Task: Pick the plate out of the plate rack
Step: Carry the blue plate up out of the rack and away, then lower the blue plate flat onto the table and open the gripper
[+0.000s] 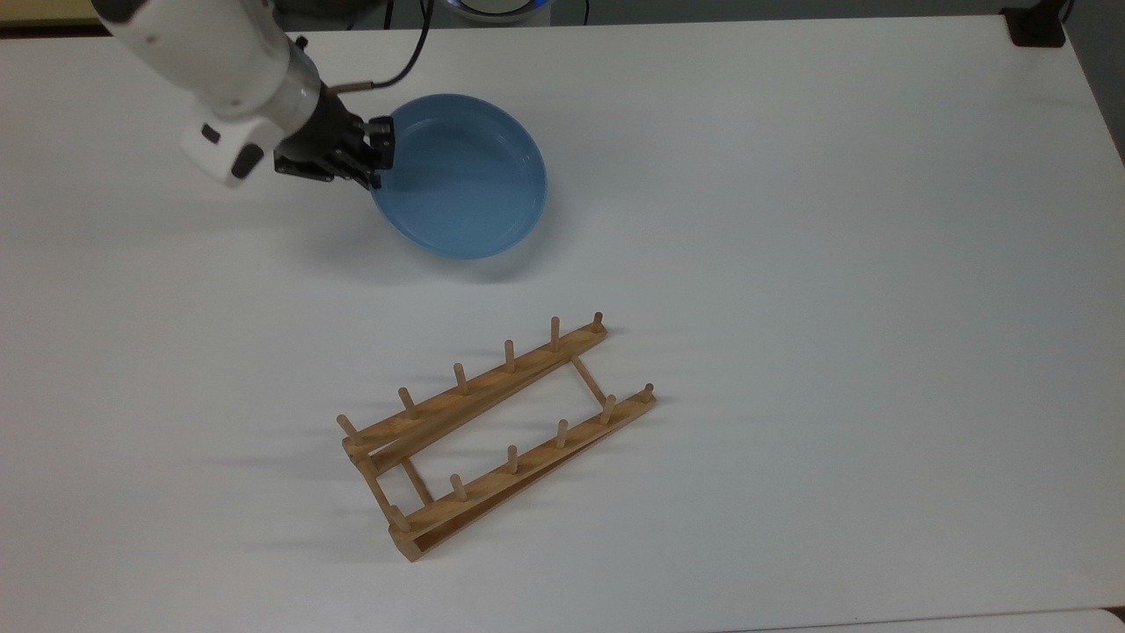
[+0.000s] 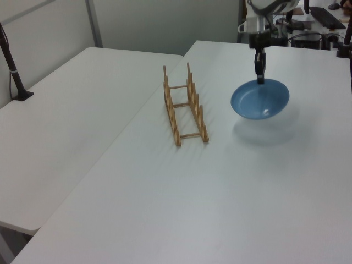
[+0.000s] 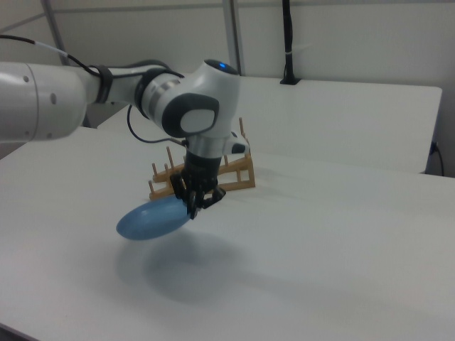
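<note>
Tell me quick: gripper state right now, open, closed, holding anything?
Gripper: closed on the rim of the plate, holding it in the air, away from the plate rack.

Bare table (image 1: 835, 264) around plate rack (image 1: 492, 431)

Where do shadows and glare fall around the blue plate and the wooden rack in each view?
Top view: a soft shadow lies under the plate, thin peg shadows beside the plate rack. Left view: a white glint sits on the plate's rim, its shadow offset below. Right view: a broad dark shadow spreads beneath the plate.
</note>
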